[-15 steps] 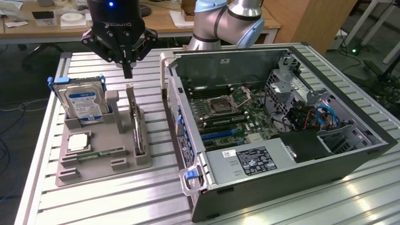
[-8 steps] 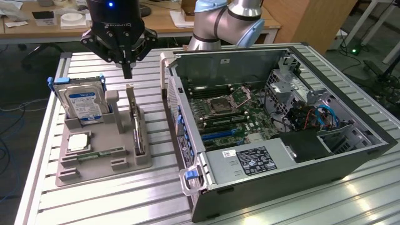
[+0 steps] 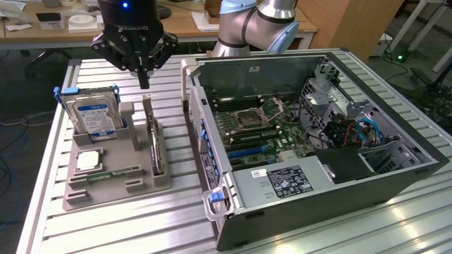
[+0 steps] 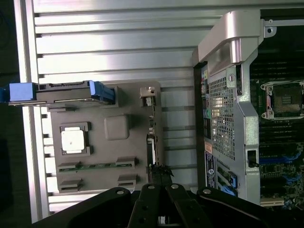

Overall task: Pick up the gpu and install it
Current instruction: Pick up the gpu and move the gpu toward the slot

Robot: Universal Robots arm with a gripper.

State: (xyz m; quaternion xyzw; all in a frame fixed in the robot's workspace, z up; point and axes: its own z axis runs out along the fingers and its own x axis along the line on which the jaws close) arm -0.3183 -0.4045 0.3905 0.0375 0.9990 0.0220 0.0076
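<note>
The gpu (image 3: 154,142) stands on its long edge in a slot of the grey holder (image 3: 116,186) on the slatted table, its metal bracket end toward the back. In the wrist view the gpu (image 4: 151,142) is a thin dark strip along one side of the holder (image 4: 102,153). My black gripper (image 3: 144,80) hangs shut above the card's far end, holding nothing and clear of the card. Its joined fingertips (image 4: 159,176) sit over one end of that strip. The open computer case (image 3: 310,132) lies at the exterior view's right, motherboard (image 3: 258,129) exposed.
The holder also carries an upright hard drive (image 3: 93,114) with blue rails, a square processor (image 3: 88,160) and a green memory stick (image 3: 113,173). The case's side wall (image 4: 228,114) rises close beside the holder. A desk with clutter (image 3: 78,21) lies behind the table.
</note>
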